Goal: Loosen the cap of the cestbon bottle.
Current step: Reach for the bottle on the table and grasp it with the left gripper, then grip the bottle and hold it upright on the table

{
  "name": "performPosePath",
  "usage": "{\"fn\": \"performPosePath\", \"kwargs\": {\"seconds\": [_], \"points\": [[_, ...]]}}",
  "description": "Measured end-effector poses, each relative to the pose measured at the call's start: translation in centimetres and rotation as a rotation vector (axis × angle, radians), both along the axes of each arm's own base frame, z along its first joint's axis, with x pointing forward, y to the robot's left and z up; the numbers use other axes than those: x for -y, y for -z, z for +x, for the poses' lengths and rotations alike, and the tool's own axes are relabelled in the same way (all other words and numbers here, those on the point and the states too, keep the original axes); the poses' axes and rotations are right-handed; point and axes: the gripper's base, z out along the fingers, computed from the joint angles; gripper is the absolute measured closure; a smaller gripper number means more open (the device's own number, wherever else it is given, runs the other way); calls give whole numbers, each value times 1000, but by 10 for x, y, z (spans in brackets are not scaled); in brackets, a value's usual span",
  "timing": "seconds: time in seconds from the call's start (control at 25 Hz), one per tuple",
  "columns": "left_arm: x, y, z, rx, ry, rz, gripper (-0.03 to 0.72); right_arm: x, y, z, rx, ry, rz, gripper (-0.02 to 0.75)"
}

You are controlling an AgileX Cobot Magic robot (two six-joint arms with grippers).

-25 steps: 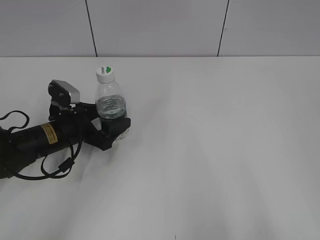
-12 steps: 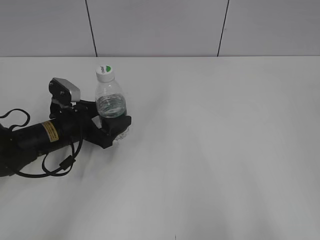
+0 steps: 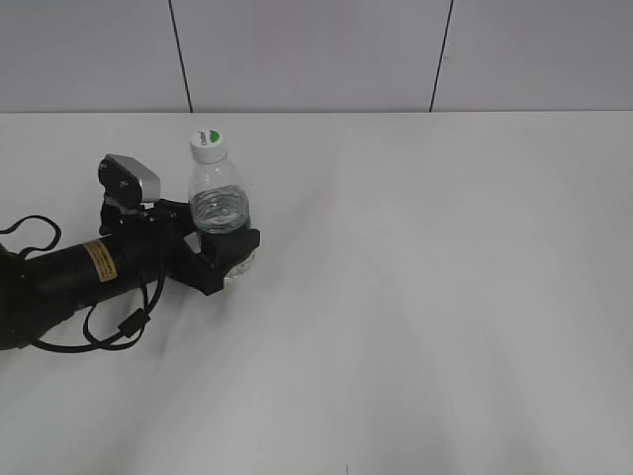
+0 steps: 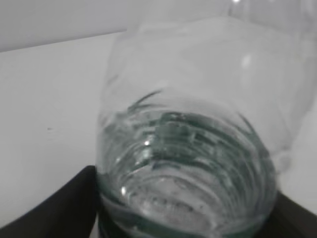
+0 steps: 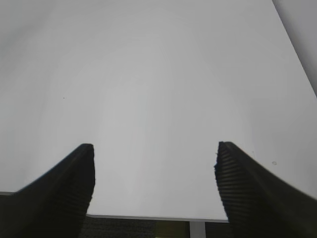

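The cestbon bottle (image 3: 217, 203) stands upright on the white table at the left in the exterior view, clear with a dark green label. Its white cap (image 3: 207, 144) with a green mark sits on the neck. My left gripper (image 3: 224, 249) is closing on the bottle's lower body. In the left wrist view the bottle (image 4: 188, 148) fills the frame between the black jaws (image 4: 185, 218). My right gripper (image 5: 154, 186) is open and empty over bare table near its edge; it does not show in the exterior view.
The white table (image 3: 425, 297) runs wide to the right of the bottle. A grey panelled wall (image 3: 316, 54) stands behind it. The left arm's black body and cable (image 3: 79, 287) lie along the table's left side. The table's edge (image 5: 148, 217) shows under the right gripper.
The left arm shifted very slightly; the bottle stays upright between its jaws at the same spot.
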Motion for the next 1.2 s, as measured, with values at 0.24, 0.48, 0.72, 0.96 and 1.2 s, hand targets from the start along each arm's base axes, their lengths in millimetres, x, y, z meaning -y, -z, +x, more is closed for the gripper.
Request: {"fn": "performPosePath", "kwargs": {"seconds": [0.24,0.48,0.72,0.96,1.2], "points": [[2,0,-1,1,11,-2,262,0,0,0,0,0,0,160],[2,0,-1,1,11,-2,262,0,0,0,0,0,0,160],[2,0,-1,2,14,-1,262,0,0,0,0,0,0,160],[4,0,-4,6,63,7,262,0,0,0,0,0,0,160],[9,0,-11,17,173,24,263,0,0,0,0,0,0,160]]}}
